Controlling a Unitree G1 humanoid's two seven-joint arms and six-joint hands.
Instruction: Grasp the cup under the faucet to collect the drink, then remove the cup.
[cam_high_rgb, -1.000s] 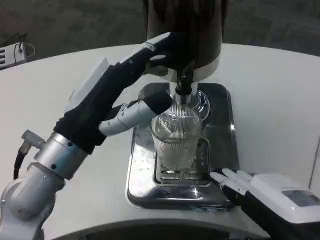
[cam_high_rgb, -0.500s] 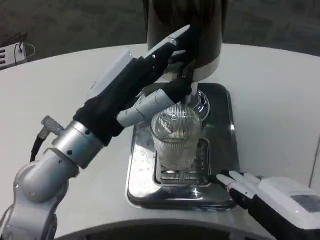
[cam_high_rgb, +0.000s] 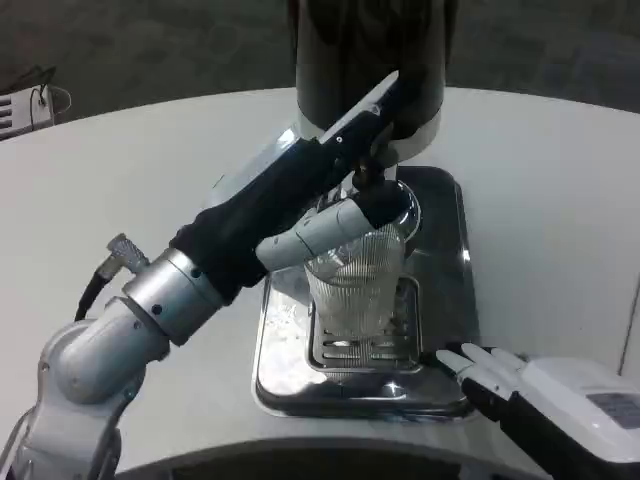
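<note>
Now cup (cam_high_rgb: 355, 290) just under left hand (cam_high_rgb: 330, 165), on tray (cam_high_rgb: 275, 345)

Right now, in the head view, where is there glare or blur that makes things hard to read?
In the head view, bright glare streaks the steel drip tray along its right edge and front rim; the ribbed clear cup shows reflections, so its fill level cannot be read; the left hand crosses in front of the dark dispenser, hiding the faucet.
</note>
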